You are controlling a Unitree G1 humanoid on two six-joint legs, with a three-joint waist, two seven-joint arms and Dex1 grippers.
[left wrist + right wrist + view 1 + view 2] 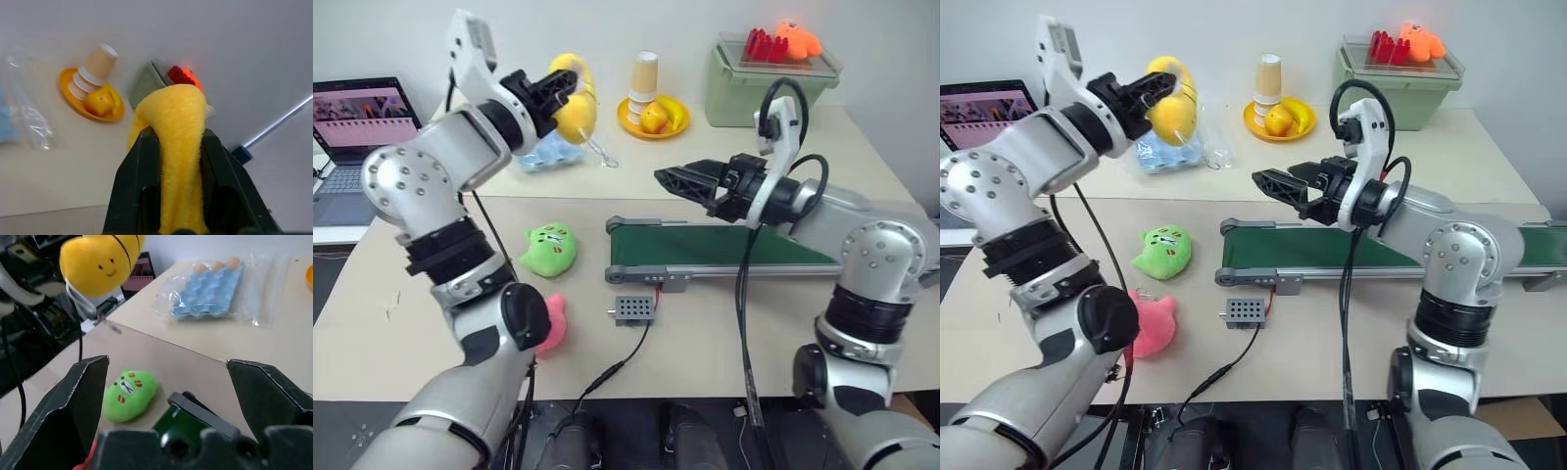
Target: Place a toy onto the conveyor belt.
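Left arm: it is lifted high, bent at the elbow, and reaches forward and toward the middle, up above the table (pixel 724 176).
Left gripper (pixel 570 90): its two black fingers (pixel 134 191) are squeezed tight on the toy (pixel 576 110), and yellow fluff bulges out between them.
Toy: it is up in the air in the left gripper, over the far part of the table. It is a round yellow plush with a small smiling face and dark stripes.
Right arm: it is held up in front, pointing level and toward the left arm.
Right gripper (pixel 668 180): its fingers are spread wide apart with nothing in them. It hangs over the near end of the conveyor belt (pixel 724 247). The toy is higher and off to the side of it, well apart.
Conveyor belt: it lies on the table under the right arm. Its dark green top is bare.
Green plush (pixel 548 249): it lies on the table beside the end of the belt.
Pink plush (pixel 1151 323): it lies nearer the table's front edge.
Blue bag (pixel 215 286): it lies on the table below the lifted toy.
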